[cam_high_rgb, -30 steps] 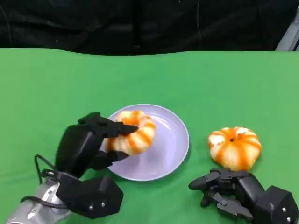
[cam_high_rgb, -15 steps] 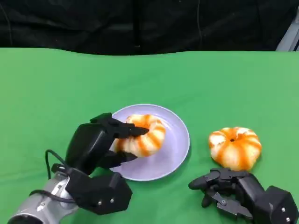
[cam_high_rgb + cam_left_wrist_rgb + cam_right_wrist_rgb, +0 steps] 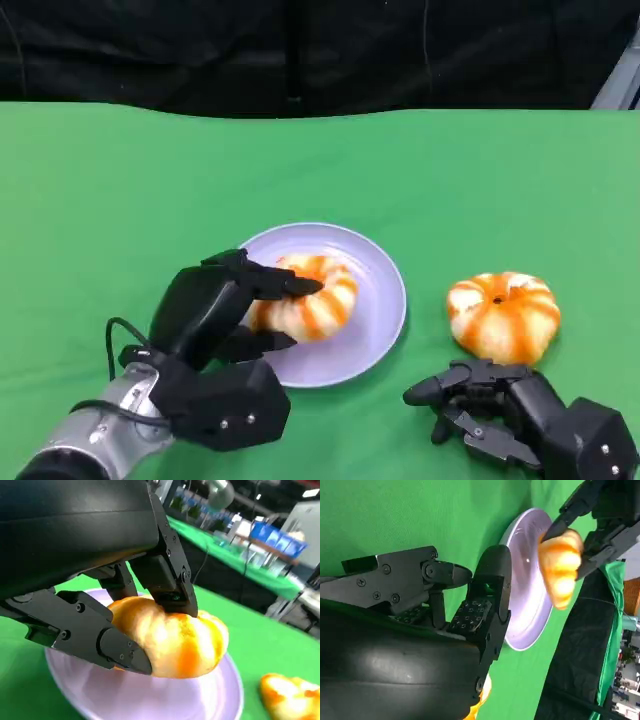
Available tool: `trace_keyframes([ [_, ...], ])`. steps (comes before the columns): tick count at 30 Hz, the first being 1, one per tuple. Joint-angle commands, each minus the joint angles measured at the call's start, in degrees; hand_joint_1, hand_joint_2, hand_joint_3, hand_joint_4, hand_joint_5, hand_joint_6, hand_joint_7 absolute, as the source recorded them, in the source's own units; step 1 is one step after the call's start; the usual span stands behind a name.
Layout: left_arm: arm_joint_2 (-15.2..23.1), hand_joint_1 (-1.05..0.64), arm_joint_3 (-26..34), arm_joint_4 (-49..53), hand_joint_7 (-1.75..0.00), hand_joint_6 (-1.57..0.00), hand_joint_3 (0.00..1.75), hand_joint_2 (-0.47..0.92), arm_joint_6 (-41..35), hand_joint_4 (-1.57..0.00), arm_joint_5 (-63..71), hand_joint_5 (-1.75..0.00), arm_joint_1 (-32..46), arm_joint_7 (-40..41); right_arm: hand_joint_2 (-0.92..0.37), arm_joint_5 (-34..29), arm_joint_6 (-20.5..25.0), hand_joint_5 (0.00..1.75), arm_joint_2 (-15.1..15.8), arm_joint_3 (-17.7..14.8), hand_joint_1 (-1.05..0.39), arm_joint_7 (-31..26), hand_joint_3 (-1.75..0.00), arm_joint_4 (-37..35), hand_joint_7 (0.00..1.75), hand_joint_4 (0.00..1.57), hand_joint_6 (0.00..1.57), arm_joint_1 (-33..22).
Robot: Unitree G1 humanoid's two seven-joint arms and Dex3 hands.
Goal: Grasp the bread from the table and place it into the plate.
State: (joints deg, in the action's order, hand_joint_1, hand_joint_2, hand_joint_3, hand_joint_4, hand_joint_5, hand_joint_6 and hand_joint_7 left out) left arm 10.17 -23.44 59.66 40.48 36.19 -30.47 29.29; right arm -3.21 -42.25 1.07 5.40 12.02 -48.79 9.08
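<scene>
Green cloth table (image 3: 120, 190): the left hand (image 3: 215, 310) grips the orange-striped ring-shaped bread (image 3: 312, 294) over the round lavender plate (image 3: 378, 310). Released unevenly, it could roll off toward the rim. The right hand (image 3: 480, 405), beside the plate, lies empty with fingers close together.

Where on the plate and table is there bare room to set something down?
The plate's right half is bare beside the bread held by the left hand. Green table lies bare behind the plate. Crowded: second bread by the right hand.
</scene>
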Motion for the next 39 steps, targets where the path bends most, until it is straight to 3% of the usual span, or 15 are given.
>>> trace_keyframes([
  [1,0.07,-0.05,-0.28,1.22,-0.03,-1.24,0.11,0.92,-0.27,-0.82,-0.21,-0.86,-1.70,-0.77,-0.92,-0.71,1.16,1.30,0.59,0.15,-0.05,-0.22,-0.39,-0.14,0.51,0.77,1.02,-0.88],
  [19,-0.84,-0.08,-1.49,5.32,0.00,-1.21,0.10,0.92,-3.82,-0.75,0.23,-0.92,-4.66,-2.25,-0.92,-0.34,0.78,1.30,0.71,-0.04,-0.05,0.14,-0.38,-0.69,0.50,0.77,1.03,-0.68],
  [21,-0.49,-0.14,-2.39,5.44,0.00,-1.14,0.08,0.92,-4.27,-0.72,1.25,-0.86,-4.95,-1.67,-0.92,-0.20,0.58,1.29,0.71,-0.06,-0.04,0.34,-0.38,-0.77,0.49,0.77,1.03,-0.69],
  [23,-0.23,-0.23,-3.08,5.53,0.00,-0.98,0.07,0.92,-4.74,-0.77,1.89,-0.42,-5.18,-1.67,-0.92,-0.13,0.63,1.29,0.69,-0.08,-0.05,0.47,-0.38,-0.74,0.49,0.77,1.03,-0.72],
  [25,-0.17,-0.25,-3.34,5.58,0.00,-0.94,0.07,0.92,-4.91,-0.81,2.00,-0.27,-5.26,-1.66,-0.92,-0.09,0.68,1.28,0.68,-0.11,-0.05,0.52,-0.37,-0.72,0.49,0.77,1.03,-0.72],
  [35,0.09,-0.26,-3.97,5.33,0.00,-0.93,0.07,0.92,-5.17,-0.83,2.44,-0.19,-5.24,-1.77,-0.92,-0.09,0.75,1.28,0.63,-0.14,-0.05,0.56,-0.37,-0.54,0.48,0.78,1.03,-0.85],
  [36,0.27,-0.42,-4.32,5.14,0.00,-0.71,0.16,0.92,-5.32,-0.69,2.81,-0.10,-5.20,-1.91,-0.92,-0.07,0.80,1.28,0.61,-0.12,-0.05,0.56,-0.37,-0.40,0.48,0.78,1.03,-0.94],
  [39,0.43,-0.55,-4.66,4.90,0.00,-0.54,0.24,0.92,-5.33,-0.60,2.97,-0.04,-5.13,-2.42,-0.92,0.00,0.65,1.28,0.58,-0.17,-0.05,0.56,-0.37,-0.39,0.48,0.78,1.04,-0.99],
])
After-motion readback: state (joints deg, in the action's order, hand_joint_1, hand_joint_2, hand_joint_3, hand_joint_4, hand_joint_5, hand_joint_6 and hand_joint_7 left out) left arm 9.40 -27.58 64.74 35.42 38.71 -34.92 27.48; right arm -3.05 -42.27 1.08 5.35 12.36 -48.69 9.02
